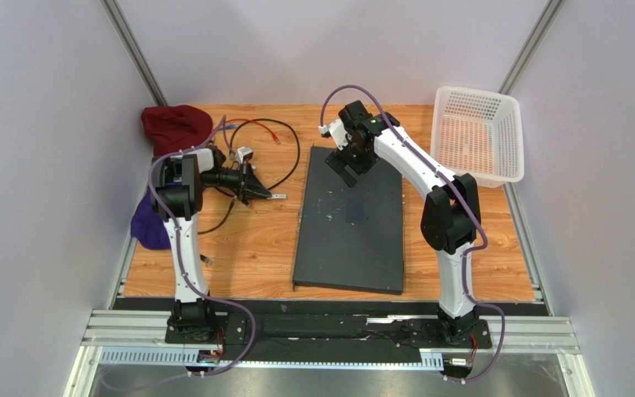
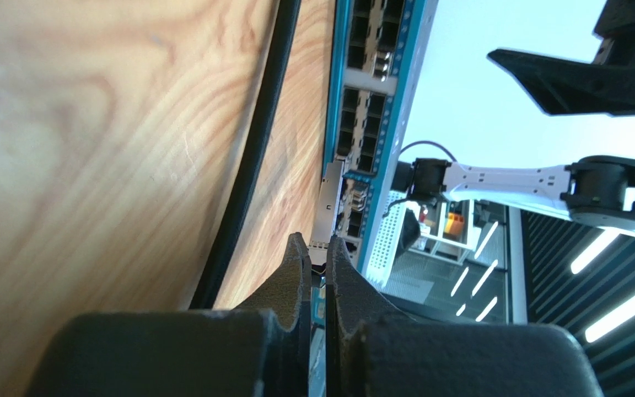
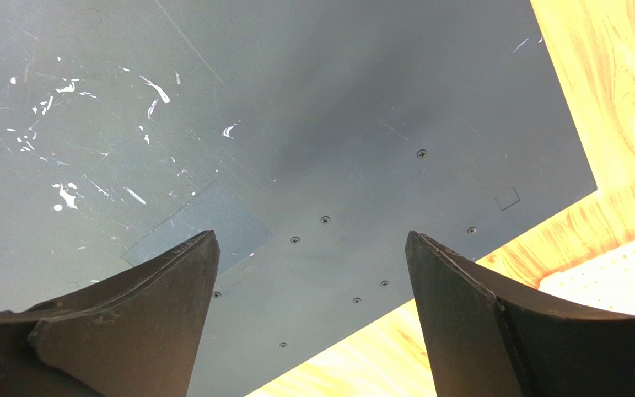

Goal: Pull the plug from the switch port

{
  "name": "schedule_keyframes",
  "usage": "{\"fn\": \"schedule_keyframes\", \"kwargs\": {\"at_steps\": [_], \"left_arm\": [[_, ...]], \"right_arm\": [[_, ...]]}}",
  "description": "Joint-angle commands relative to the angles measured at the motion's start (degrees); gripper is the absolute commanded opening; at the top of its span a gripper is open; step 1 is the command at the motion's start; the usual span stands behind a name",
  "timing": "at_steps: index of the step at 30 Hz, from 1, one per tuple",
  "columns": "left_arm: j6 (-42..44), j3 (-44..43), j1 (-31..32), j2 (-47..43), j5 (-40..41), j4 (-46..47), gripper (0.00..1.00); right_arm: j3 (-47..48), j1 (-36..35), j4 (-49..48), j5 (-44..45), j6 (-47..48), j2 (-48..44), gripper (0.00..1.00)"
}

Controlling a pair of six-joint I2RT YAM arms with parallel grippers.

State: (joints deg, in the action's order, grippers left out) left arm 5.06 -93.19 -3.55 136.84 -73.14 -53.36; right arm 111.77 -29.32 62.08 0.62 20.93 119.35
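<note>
We see left gripper [image 2: 317, 248] pinched shut on plug [image 2: 327, 198]; switch [image 1: 350, 223] lies to its right, so we'd pull leftward along plug's axis; right gripper [image 3: 311, 240] gapes above switch.

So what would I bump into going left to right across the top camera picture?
red cloth → left gripper, shut on the silver plug → big dark grey switch → white basket

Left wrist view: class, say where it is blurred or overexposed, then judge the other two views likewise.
Left wrist: fingers slightly soft, too near the lens; plug and switch sharper; background washed out pale. Right wrist: switch scuffs crisp, table glaring at right. Top external: evenly lit, soft shadows, nothing blurred.
</note>
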Motion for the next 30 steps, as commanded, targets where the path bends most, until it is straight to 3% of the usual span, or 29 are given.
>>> {"fn": "schedule_keyframes", "kwargs": {"at_steps": [1,7,12,17,23,28,30], "left_arm": [[2.77,2.13,1.53,-7.71,0.63,2.70,0.00],[-14.27,2.05,-1.45,-14.58,11.08,18.53,0.00],[-19.74,-3.75,-3.91,-13.79,16.00,20.32,0.01],[-18.77,-7.36,-4.18,-12.39,24.52,18.38,0.01],[-17.46,-9.20,-4.27,-9.58,27.52,15.75,0.00],[-7.56,-15.77,-4.80,-4.76,25.60,7.77,0.00],[0.07,-21.57,-4.80,-1.07,25.68,-2.67,0.00]], "right_arm": [[2.67,0.40,-0.39,0.26,0.69,-0.96,0.88],[4.42,0.23,-0.12,0.17,0.43,0.36,0.88],[4.51,0.32,-0.12,0.17,0.52,0.36,0.88],[4.34,0.23,-0.12,0.17,0.61,0.27,0.88],[3.20,0.14,-0.21,0.52,0.78,-0.34,0.88],[2.49,0.05,-0.21,0.43,0.78,-0.61,0.88],[2.93,-0.03,-0.21,0.43,0.78,-0.35,0.88]]}}
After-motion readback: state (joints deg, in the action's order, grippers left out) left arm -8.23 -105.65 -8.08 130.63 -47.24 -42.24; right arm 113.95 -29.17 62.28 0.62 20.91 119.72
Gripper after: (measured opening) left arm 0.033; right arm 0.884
